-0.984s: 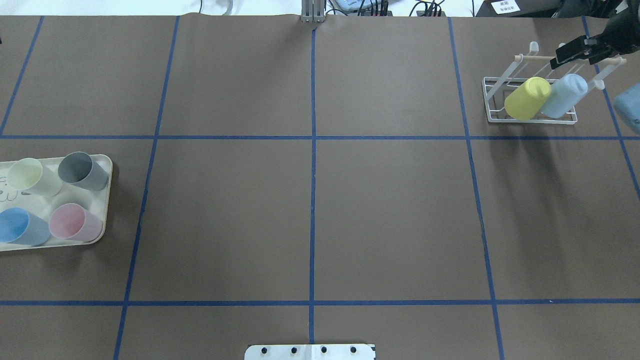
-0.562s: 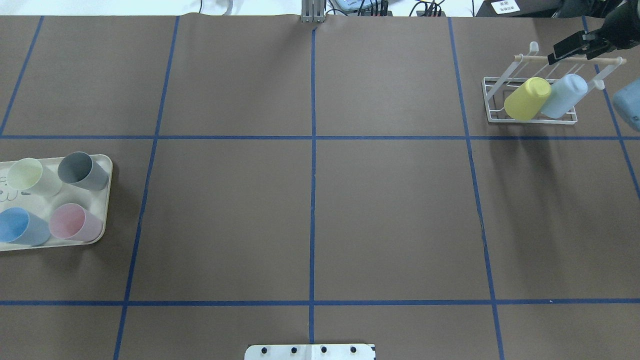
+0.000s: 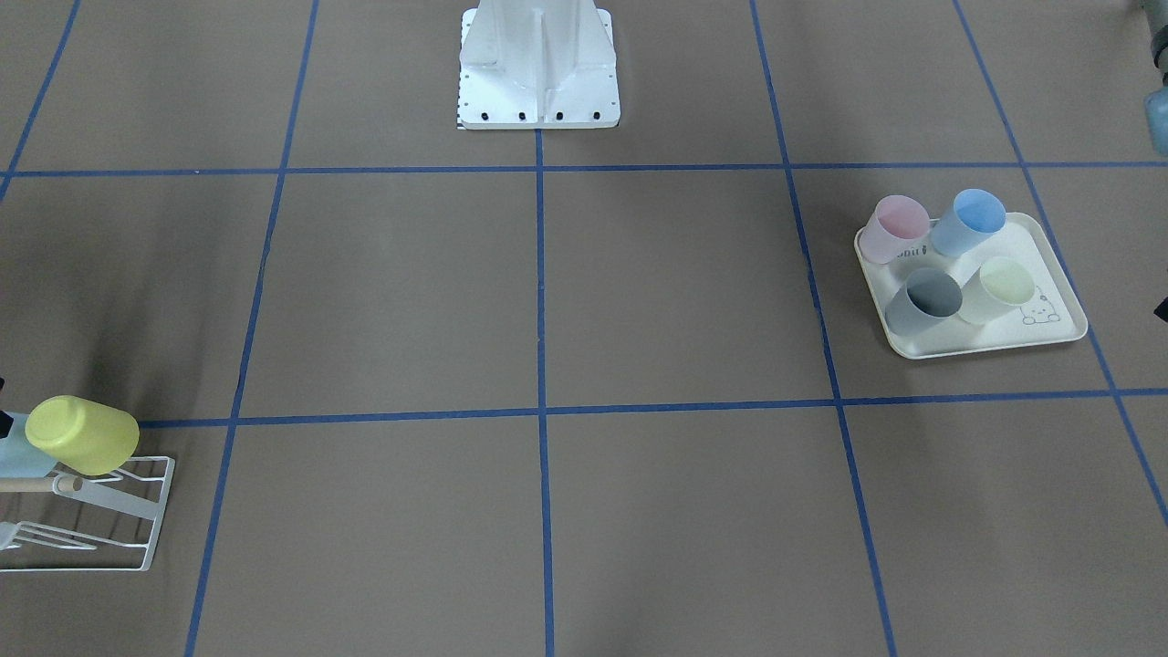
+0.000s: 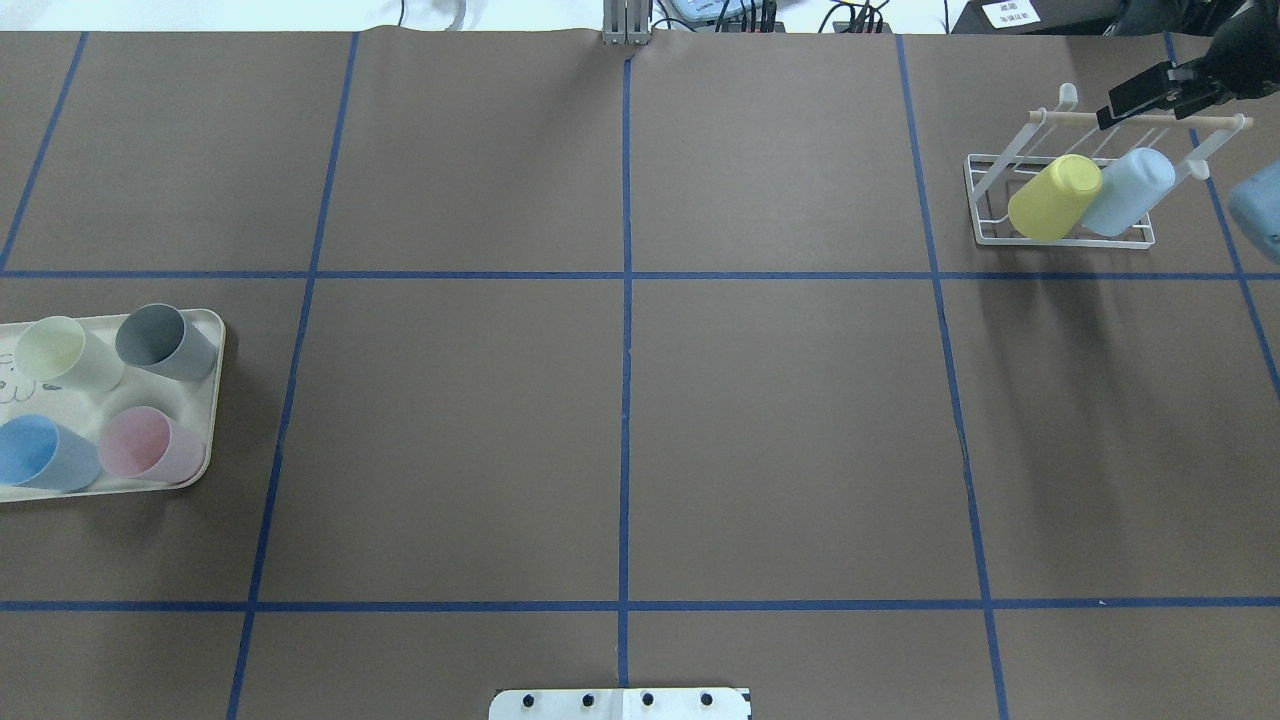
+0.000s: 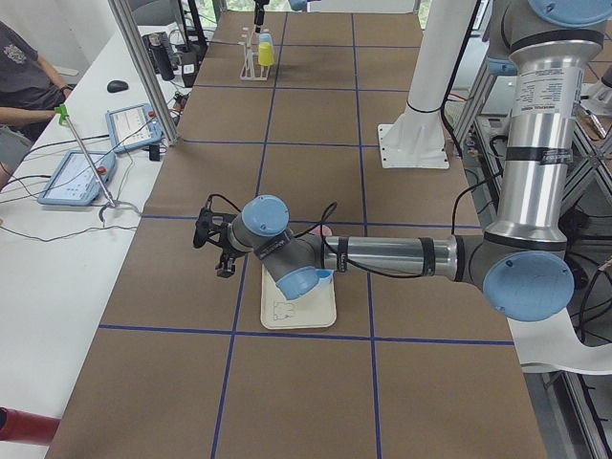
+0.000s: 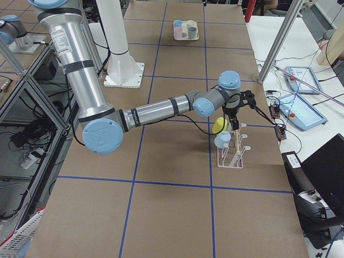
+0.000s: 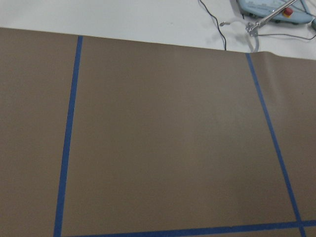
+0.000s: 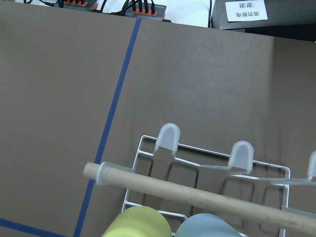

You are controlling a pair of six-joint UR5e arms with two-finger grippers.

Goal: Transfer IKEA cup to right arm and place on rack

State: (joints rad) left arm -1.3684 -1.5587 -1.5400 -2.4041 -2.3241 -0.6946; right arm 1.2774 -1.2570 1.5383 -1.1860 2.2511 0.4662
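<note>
While its jaws stand apart, the right gripper (image 4: 1140, 100) hangs above the rack (image 4: 1065, 117) by the table (image 4: 800, 400) edge.

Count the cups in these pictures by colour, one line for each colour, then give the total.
Yellow cup: 1
Pale blue cup: 1
Pale green cup: 1
Grey cup: 1
Blue cup: 1
Pink cup: 1
Total: 6

I counted six cups (image 4: 1055, 195): four on the one tray (image 4: 217, 345), two on the one rack (image 4: 1060, 243); I had two arms (image 5: 382, 256).
</note>
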